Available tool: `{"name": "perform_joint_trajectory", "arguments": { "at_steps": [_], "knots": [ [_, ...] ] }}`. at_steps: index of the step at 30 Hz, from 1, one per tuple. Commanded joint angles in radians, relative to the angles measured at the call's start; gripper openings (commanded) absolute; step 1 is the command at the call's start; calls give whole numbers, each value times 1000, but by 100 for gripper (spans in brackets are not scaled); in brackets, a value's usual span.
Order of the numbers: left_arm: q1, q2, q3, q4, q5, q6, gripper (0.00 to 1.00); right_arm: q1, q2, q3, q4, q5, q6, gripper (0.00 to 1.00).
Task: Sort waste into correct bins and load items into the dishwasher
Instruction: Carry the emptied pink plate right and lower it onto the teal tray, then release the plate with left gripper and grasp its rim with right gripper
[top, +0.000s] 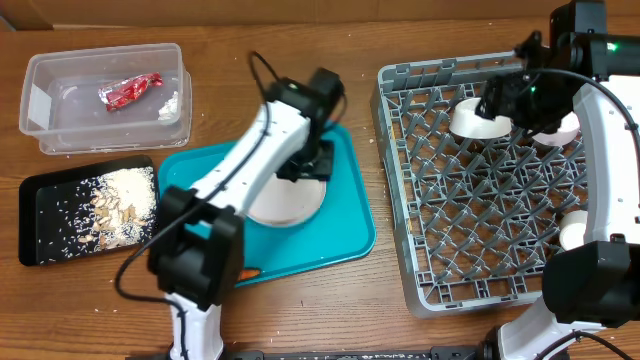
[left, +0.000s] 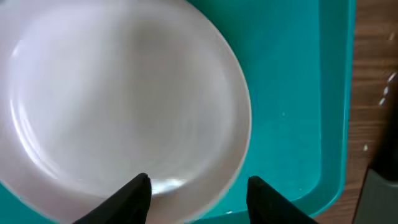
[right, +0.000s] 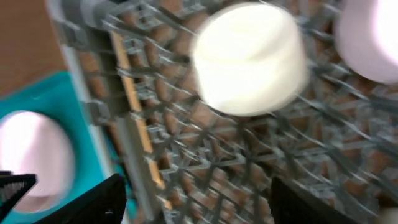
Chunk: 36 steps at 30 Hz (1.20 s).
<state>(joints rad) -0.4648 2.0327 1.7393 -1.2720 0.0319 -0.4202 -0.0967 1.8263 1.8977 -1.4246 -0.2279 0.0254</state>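
Observation:
A white round plate (top: 290, 205) lies on the teal tray (top: 350, 235). My left gripper (top: 308, 168) is low over it, open; in the left wrist view its fingers (left: 199, 194) straddle the plate's (left: 124, 93) near rim, apart from it. My right gripper (top: 503, 98) hovers open and empty over the grey dish rack (top: 430, 250), just above an upturned white cup (top: 478, 119) (right: 249, 59). A pale pink cup (right: 373, 37) stands beside it. The red wrapper (top: 130, 91) and a white scrap (top: 168, 104) lie in the clear tub (top: 60, 135). Beige crumbs (top: 115, 205) fill the black tray (top: 40, 200).
Another white cup (top: 573, 229) sits at the rack's right side. A small orange piece (top: 250, 272) lies at the teal tray's front edge. The right wrist view (right: 199, 205) is blurred; a thin tan strip (right: 127, 81) runs along the rack's left wall.

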Motion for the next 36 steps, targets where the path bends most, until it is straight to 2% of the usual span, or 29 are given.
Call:
{"name": "perform_joint_trajectory", "arguments": {
  "at_steps": [1,3,5,12,17,27,36],
  "knots": [
    [92,-144,48,-11,-18,-17,52,4,-10,14,39,-257,0,72],
    [153,-201,48,-18,-17,-23,53,19,-10,14,74,-366,0,72],
    [220,-252,48,-28,-18,-23,53,56,-10,14,102,-376,1,72],
    [472,-351,48,-131,-24,-56,60,300,11,13,147,-156,1,73],
    [586,-352,47,-194,-24,-56,64,455,68,-6,177,-76,5,75],
    [614,-352,47,-202,-24,-56,73,603,272,-19,199,-79,13,74],
    [614,-351,47,-196,-24,-56,78,677,425,-19,264,-78,35,64]
  ]
}}
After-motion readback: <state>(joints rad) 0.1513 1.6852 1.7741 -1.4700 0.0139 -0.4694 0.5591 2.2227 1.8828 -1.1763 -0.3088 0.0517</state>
